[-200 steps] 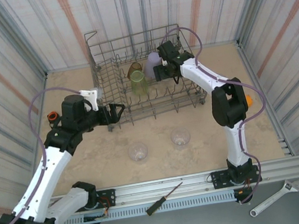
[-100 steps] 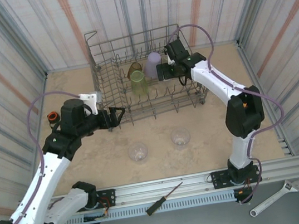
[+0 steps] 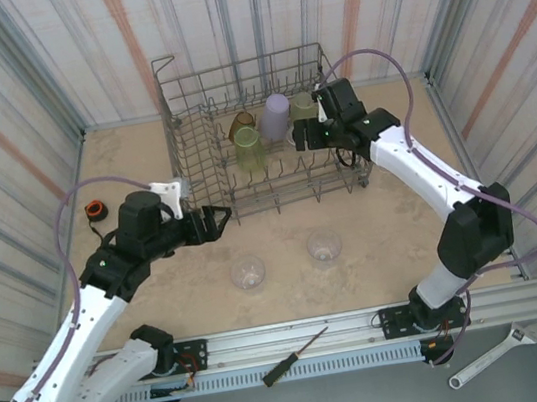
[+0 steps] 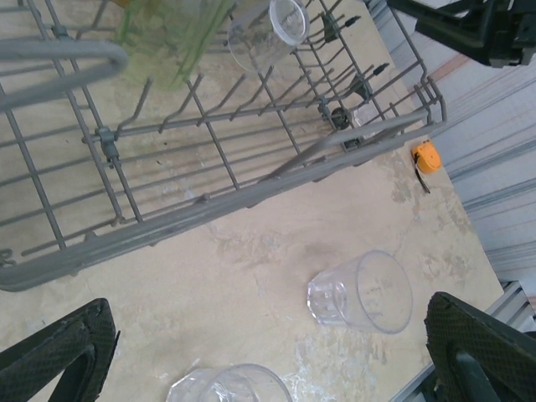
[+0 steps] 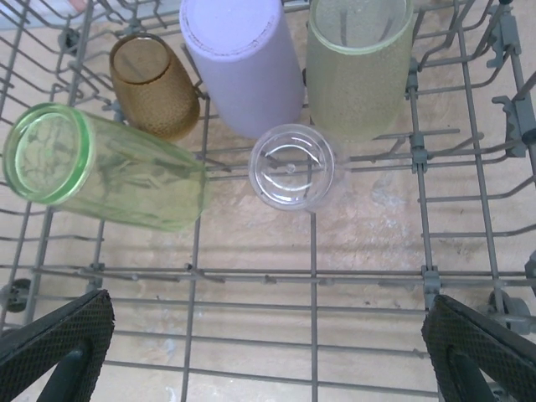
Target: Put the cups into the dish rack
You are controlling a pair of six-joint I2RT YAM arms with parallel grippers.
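Wire dish rack (image 5: 312, 251) cropped, left claw (image 4: 268, 360), right claw (image 5: 268, 347) spread wide, both half-cropped

I can read no word, number, brand or sign on the cups (image 5: 243, 67), the dish rack (image 5: 311, 275) or anything else around me.

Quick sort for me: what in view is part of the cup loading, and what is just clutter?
Job: dish rack; in it the green cup, amber cup, lilac cup, yellow-green cup, clear cup; on the table two clear cups.
Clutter: orange-and-black ring, screwdriver, wrench, orange object.
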